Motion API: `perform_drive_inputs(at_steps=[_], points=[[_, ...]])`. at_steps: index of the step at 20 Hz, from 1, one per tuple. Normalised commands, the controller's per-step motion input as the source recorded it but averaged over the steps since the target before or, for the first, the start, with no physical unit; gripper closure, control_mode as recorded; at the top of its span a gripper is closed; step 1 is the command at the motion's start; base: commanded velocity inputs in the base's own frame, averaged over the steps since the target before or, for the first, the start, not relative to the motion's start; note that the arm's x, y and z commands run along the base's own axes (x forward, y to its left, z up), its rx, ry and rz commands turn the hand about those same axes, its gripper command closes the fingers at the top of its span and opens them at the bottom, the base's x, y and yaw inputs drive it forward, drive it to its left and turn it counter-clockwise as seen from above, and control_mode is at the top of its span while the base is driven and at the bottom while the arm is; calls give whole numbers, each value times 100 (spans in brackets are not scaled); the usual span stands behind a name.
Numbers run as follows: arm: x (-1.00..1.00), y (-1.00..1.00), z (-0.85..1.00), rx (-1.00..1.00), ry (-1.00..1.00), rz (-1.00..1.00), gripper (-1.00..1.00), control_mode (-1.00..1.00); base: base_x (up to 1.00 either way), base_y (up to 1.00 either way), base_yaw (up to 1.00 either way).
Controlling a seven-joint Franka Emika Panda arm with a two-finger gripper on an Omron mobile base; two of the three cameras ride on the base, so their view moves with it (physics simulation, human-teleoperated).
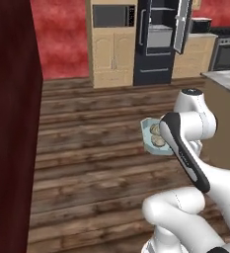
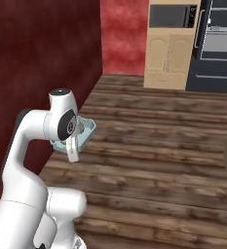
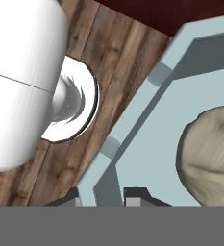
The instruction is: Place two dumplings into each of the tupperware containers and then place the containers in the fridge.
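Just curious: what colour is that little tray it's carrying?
Opaque light blue; the tray shows best in the hand view.

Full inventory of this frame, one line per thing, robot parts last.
tupperware container: one, opaque light blue, carried above the floor, gripped by its rim
dumplings: two, tan, inside the container
fridge: one, dark charcoal, door open, far wall
microwave: one, black, in the beige cabinet left of the fridge
stove: one, dark, far right
counter: one, grey top, right edge
floor: brown wood planks
walls: red
gripper: one, dark fingers, shut on the container rim
arm: one, white with dark joints
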Motion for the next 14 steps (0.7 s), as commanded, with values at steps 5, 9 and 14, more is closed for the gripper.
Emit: perform_drive_inputs(at_steps=[5,9,14], points=[[0,0,0,0,0,0,100,100,100,-8,2],[0,0,0,0,0,0,100,100,100,-4,2],[0,0,0,0,0,0,100,100,100,-5,2]])
